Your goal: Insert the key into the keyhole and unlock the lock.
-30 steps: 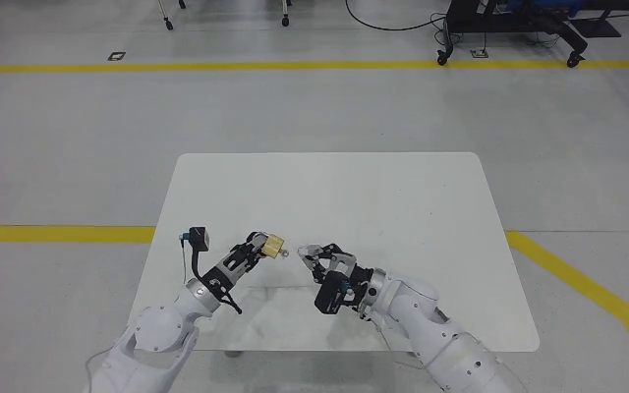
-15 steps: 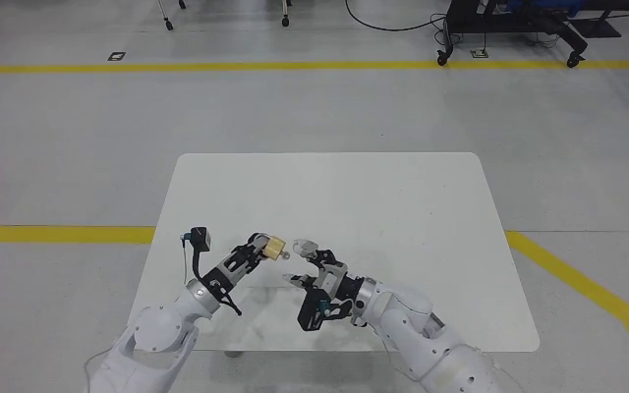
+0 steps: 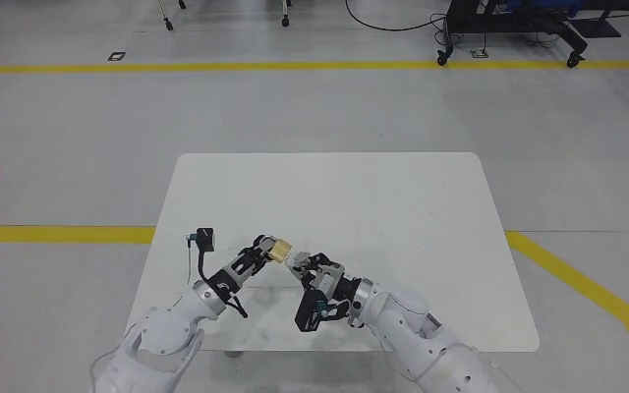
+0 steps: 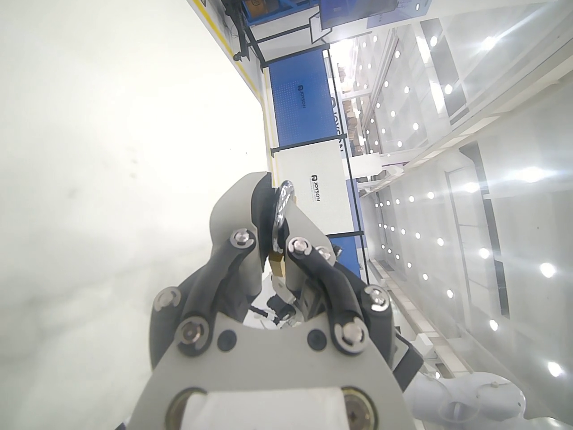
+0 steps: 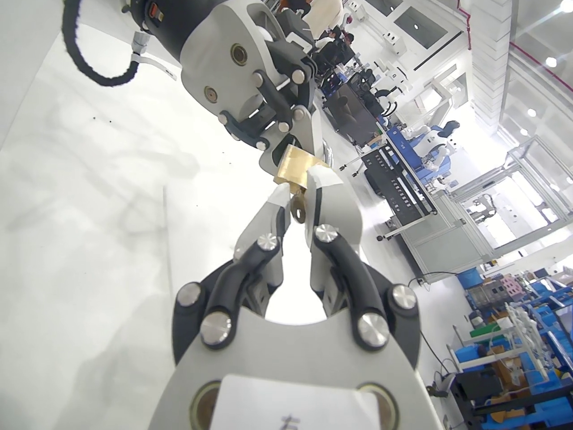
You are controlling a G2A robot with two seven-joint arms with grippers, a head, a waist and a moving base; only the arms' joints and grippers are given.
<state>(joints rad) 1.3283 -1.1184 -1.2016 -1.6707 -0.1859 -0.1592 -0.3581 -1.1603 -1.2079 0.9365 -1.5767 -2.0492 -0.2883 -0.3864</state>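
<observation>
A small brass padlock (image 3: 280,249) hangs above the white table (image 3: 413,196), with my left gripper (image 3: 271,248) shut on it. In the left wrist view the silver shackle (image 4: 283,205) sits between the fingers and the brass body (image 4: 277,267) sticks out past them. My right gripper (image 5: 299,196) is shut on a brass key (image 5: 297,210), whose head shows between the fingertips. The key points into the underside of the padlock (image 5: 299,166), touching it; how deep the blade sits is hidden. From above, the right gripper (image 3: 299,263) is just right of the lock.
Both arms meet over the table's middle, slightly left of centre. The remaining tabletop is bare white. Yellow floor lines (image 3: 295,67) and a wheeled cart (image 3: 511,29) lie beyond the table.
My right gripper has moved left and closed on the key, which was already in the padlock. The left gripper shifted slightly right and nearer with the lock.
</observation>
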